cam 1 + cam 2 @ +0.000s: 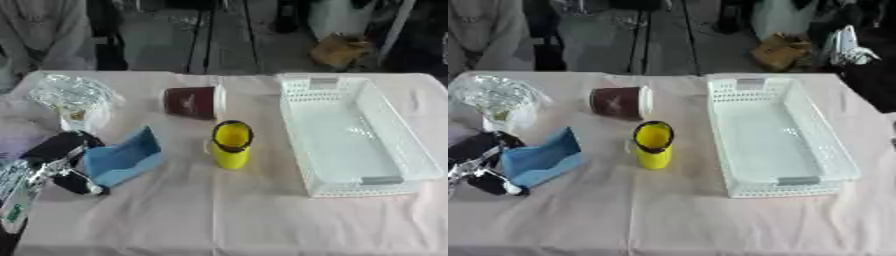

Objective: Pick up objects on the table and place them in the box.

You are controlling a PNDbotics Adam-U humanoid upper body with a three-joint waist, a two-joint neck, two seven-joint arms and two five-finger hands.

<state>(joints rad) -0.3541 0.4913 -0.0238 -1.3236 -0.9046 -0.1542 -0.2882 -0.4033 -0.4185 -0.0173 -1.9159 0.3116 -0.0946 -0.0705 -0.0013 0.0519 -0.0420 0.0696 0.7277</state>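
Your left robot hand [61,167] is at the worktop's [219,215] left edge, fingers curled round one blue box [122,157]. Just right of that box stands one yellow cup [231,145], upright with its mouth open. Behind the cup lies one dark red cup [192,102], tipped on its side; its label can't be read. Right of the yellow cup sits one white basket [350,135], with bare cloth between them. Far left of the cup, one clear wrapper [72,97].

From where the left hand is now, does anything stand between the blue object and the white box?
Yes: the yellow cup stands upright between the blue object, at the left hand, and the white box.
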